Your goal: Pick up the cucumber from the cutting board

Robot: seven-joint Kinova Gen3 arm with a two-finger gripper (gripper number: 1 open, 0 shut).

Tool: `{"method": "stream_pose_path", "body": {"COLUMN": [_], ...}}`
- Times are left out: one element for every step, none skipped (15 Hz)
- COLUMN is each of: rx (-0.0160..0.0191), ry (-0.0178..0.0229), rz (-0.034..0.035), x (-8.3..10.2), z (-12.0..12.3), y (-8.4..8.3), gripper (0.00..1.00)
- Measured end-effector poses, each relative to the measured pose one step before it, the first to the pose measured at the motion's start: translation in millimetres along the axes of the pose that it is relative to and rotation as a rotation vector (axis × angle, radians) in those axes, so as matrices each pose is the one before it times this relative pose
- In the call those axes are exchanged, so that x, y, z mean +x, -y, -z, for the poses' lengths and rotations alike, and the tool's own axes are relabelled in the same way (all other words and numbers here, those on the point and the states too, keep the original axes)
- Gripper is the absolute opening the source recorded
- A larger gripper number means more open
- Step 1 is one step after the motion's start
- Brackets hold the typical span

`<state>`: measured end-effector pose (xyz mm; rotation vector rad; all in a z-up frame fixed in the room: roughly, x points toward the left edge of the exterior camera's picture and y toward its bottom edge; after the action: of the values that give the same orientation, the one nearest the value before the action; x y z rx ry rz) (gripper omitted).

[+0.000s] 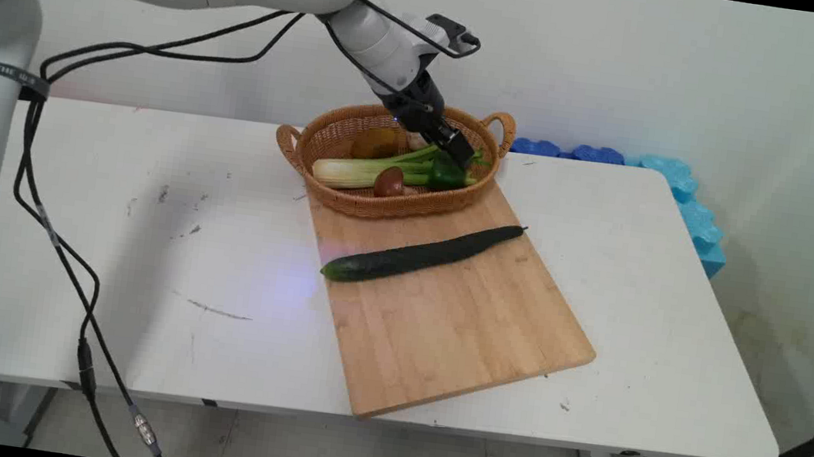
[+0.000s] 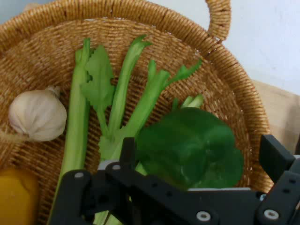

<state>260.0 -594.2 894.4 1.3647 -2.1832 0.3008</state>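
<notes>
Nearest the camera, a wooden cutting board [image 1: 444, 303] is lying at an angle on the white table [image 1: 141, 242], its near corner reaching almost to the table's front edge. A long dark green cucumber [image 1: 421, 255] is resting diagonally across the board's far half, its blunt end poking just past the board's left edge.

Behind that, a wicker basket [image 1: 348, 202] with two loop handles is sitting on the board's far end, and it's full of produce: a celery bunch [image 1: 371, 170] lying lengthwise, a brown mushroom [image 1: 389, 180] leaning against it, something yellow-orange [image 1: 375, 143] tucked at the back, a garlic bulb [image 2: 37, 115] beside the celery stalks, and a green bell pepper [image 2: 192, 147] at the right end.

The gripper [image 1: 455, 153] is reaching down into the basket's right end, right at that pepper. From the hand view the fingers [image 2: 274, 157] are standing wide apart, one on each side of the pepper, with the pepper sitting between them. Whether the pads are actually touching it, I can't tell; nothing is clamped.

Off the table's far right corner, blue foam pieces [image 1: 682, 200] are lying along the wall, and black cables [image 1: 63, 248] are hanging from the arm on the left.
</notes>
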Motion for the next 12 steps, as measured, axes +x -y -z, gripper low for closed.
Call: {"method": "stream_pose_path", "body": {"rx": [-0.00431, -0.00522, -0.00354, -0.00538, -0.00265, -0.00447, -0.00634, -0.00790, -0.00713, -0.00889, -0.00689, -0.00479], "ry": [-0.00887, -0.00836, -0.00725, -0.00877, -0.00572, -0.00812, -0.00873, -0.00785, -0.00455, -0.00288, -0.00089, 0.00048], "rz": [-0.00230, -0.00285, -0.00261, -0.00449, -0.00352, -0.00446, -0.00601, -0.00326, -0.00281, -0.00530, -0.00311, -0.00424], "x": [0.87, 1.79, 1.97, 3.13, 2.23, 3.21, 3.18, 1.89, 0.50, -0.85, -2.39, -3.39], "z": [3.04, 4.01, 3.63, 6.65, 5.22, 9.13, 11.51, 12.65, 10.75, 11.72, 11.41, 9.09], "y": [-2.38, -2.97, -2.47, -4.23, -2.93, -4.52, -5.98, -5.78, -5.17, -6.11, -5.35, -4.06], "gripper": [1.00, 1.00, 1.00, 1.00, 1.00, 1.00, 1.00, 1.00, 1.00, 1.00, 1.00, 1.00]}}
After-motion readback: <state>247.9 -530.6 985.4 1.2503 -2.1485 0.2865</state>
